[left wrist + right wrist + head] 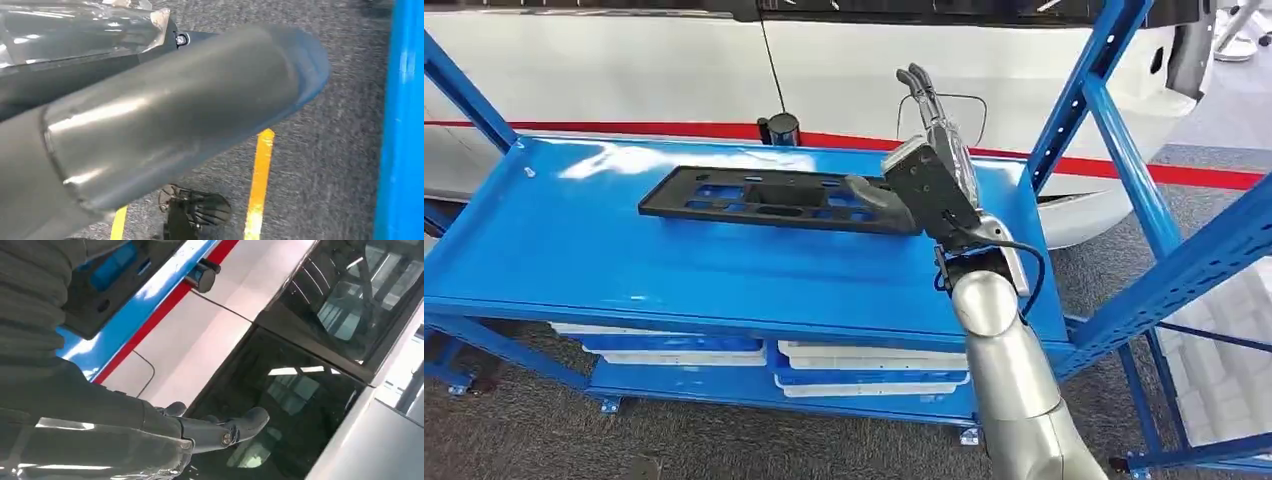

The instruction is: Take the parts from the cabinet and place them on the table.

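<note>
Part (pixel 774 200), black, flat and perforated, is seen lying on the blue shelf (pixel 624 260) of the rack. Its right end is met by the right robot hand (pixel 929 165), whose fingers (pixel 235 430) are extended, gripping nothing.

One long black plastic part (pixel 774 198) lies on the blue shelf (pixel 624 255) — the single piece on that level. Below it sit four white trays (pixel 874 368), two stacked at each side. One small black cylinder (pixel 779 128) stands at the shelf's back edge — beside one white car (pixel 674 70).
</note>
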### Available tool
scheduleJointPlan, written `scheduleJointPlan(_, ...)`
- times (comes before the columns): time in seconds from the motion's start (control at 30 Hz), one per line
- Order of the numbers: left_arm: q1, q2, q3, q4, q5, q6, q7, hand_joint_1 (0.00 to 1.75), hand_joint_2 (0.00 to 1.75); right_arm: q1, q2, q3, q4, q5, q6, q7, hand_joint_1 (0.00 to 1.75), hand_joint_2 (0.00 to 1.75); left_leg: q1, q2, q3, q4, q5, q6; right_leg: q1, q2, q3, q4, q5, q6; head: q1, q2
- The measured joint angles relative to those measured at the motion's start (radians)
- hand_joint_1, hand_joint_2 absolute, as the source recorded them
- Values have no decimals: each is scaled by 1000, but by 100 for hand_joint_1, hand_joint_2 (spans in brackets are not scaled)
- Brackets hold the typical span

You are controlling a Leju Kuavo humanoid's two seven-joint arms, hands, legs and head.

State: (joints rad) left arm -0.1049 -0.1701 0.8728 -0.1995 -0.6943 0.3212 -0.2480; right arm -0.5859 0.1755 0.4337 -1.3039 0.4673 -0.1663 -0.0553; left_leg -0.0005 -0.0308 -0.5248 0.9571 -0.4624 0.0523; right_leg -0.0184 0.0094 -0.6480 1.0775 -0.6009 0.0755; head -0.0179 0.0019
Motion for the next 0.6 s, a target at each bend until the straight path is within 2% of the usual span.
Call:
scheduleJointPlan(0.03, 3, -1, 0, 1, 0, 0, 0, 0, 0, 10, -8, 0, 0, 0, 0, 1, 0, 175, 0, -2, 7, 1, -15, -6, -4, -8, -2, -67, 136, 24, 0, 0)
scheduleJointPlan(0.07, 4, -2, 0, 2, -1, 0, 1, 0, 0, 19, -16, -1, 0, 0, 0, 1, 0, 175, -2, -5, 17, 17, -28, -14, 0, -15, -3, -86, 192, 18, -3, 0)
scheduleJointPlan(0.1, 4, -2, -1, 2, -1, 0, 1, 0, 0, 24, -17, 0, -1, 1, 3, 5, 0, 175, -2, -8, 6, 20, -32, -19, 5, -9, 11, -76, 188, -17, 2, 0)
scheduleJointPlan(0.13, 4, -2, -1, 3, -1, 0, 3, 0, 0, 27, -16, -3, -9, 2, 1, 5, 0, 175, -2, -6, 6, 22, -38, -25, 7, -8, 5, -72, 189, -28, -3, 0)
scheduleJointPlan(0.17, 2, -5, -3, 3, -3, 0, 3, 0, 0, 23, -14, -5, -19, 2, 1, 3, 0, 175, -2, -3, 9, 22, -42, -27, 6, -8, 6, -73, 187, -30, -3, 0)
scheduleJointPlan(0.2, -3, -3, -6, 3, -7, 2, 3, 0, 0, 19, -14, -4, -28, 2, 1, 2, 0, 175, -2, -3, 6, 30, -46, -29, -9, -6, 19, -81, 183, -36, -5, 0)
scheduleJointPlan(0.23, -7, -4, -8, 3, -10, 2, 3, 0, 0, 18, -14, -5, -32, 2, 1, 2, 0, 175, -2, 8, -13, 62, -50, -34, -8, -4, 30, -85, 180, -39, -4, 0)
scheduleJointPlan(0.27, -8, -6, -8, 3, -12, 3, 3, 0, 0, 21, -17, -6, -32, 2, 0, 2, 0, 175, 1, 18, -40, 123, -71, -45, -10, -7, 42, -88, 174, -48, -9, 0)
scheduleJointPlan(0.33, -6, -7, -10, 3, -19, 3, 5, 0, 0, 42, -25, -7, -32, 2, 0, 2, 0, 175, 11, 28, -122, 272, -135, -63, -10, -7, 60, -88, 161, -67, -9, 0)
scheduleJointPlan(0.37, -4, -8, -14, 3, -21, 3, 8, 0, 0, 55, -29, -9, -35, 3, 0, 2, 0, 175, 16, 29, -168, 334, -154, -67, -10, -7, 68, -88, 154, -69, -8, 0)
scheduleJointPlan(0.4, -4, -8, -16, 3, -23, 3, 8, 0, 0, 63, -31, -10, -40, 3, 0, 2, 0, 175, 18, 29, -189, 344, -144, -67, -11, -5, 73, -88, 150, -69, -8, 0)
scheduleJointPlan(0.43, -5, -8, -18, 3, -23, 4, 8, 0, 0, 66, -32, -11, -45, 3, 0, 2, 0, 175, 20, 29, -191, 314, -107, -65, -11, -2, 80, -88, 145, -68, -8, 0)
scheduleJointPlan(0.47, -5, -8, -19, 3, -24, 5, 8, 0, 0, 66, -31, -12, -50, 3, 0, 2, 0, 175, 21, 29, -174, 251, -55, -62, -11, 1, 88, -88, 140, -69, -8, 0)
scheduleJointPlan(0.53, -6, -7, -24, 3, -32, 6, 10, 0, 0, 65, -31, -12, -65, 5, 2, 2, 0, 175, 21, 29, -113, 83, 61, -51, -11, 4, 105, -90, 129, -61, -8, 0)
scheduleJointPlan(0.57, -8, -7, -25, 3, -33, 9, 12, 0, 0, 65, -30, -11, -69, 6, 6, 0, 0, 175, 17, 28, -107, 62, 47, -49, -7, 5, 110, -89, 126, -56, -7, 0)
scheduleJointPlan(0.6, -10, -8, -26, 3, -36, 13, 14, 0, 0, 65, -29, -9, -73, 11, 11, 0, 0, 175, 11, 32, -100, 32, 22, -44, -3, 6, 104, -89, 123, -51, -11, 0)
